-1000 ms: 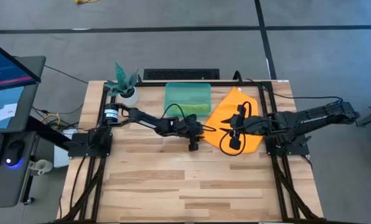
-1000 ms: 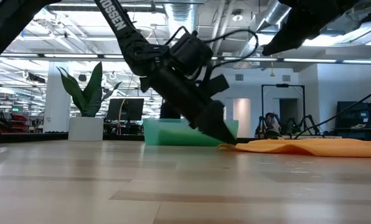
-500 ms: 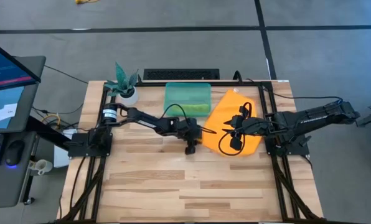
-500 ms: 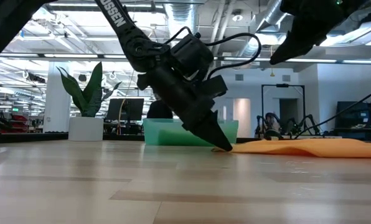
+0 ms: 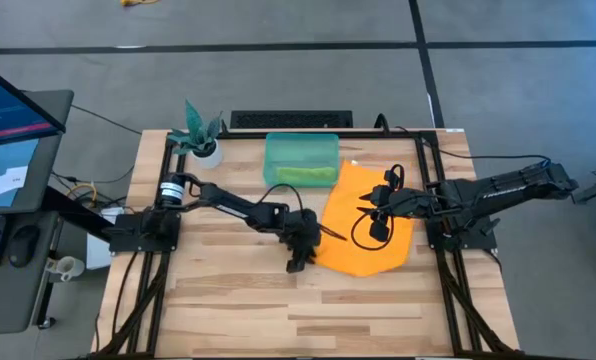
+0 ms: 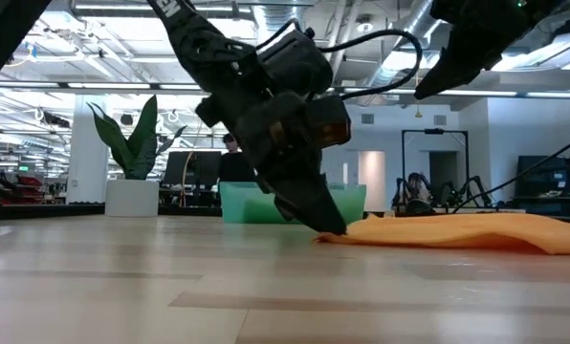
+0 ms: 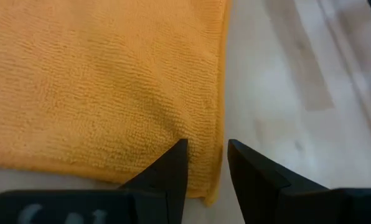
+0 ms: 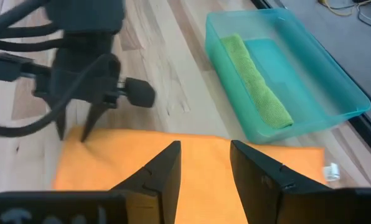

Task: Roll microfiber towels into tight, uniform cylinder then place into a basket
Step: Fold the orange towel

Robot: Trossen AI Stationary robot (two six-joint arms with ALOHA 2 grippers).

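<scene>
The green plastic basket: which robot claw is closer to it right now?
Right. The right gripper hangs above the orange towel, just beside the basket. The left gripper is farther toward the table's front, partly open at that towel's corner.

A light wooden table (image 5: 278,300) stands on grey floor (image 5: 278,70); a monitor (image 5: 13,110) sits at one side, and long ceiling lights (image 6: 75,57) brighten the open room behind

Left hand (image 7: 207,165) fingers parted at orange towel (image 7: 98,81) corner edge on wooden table (image 7: 285,93).
</scene>
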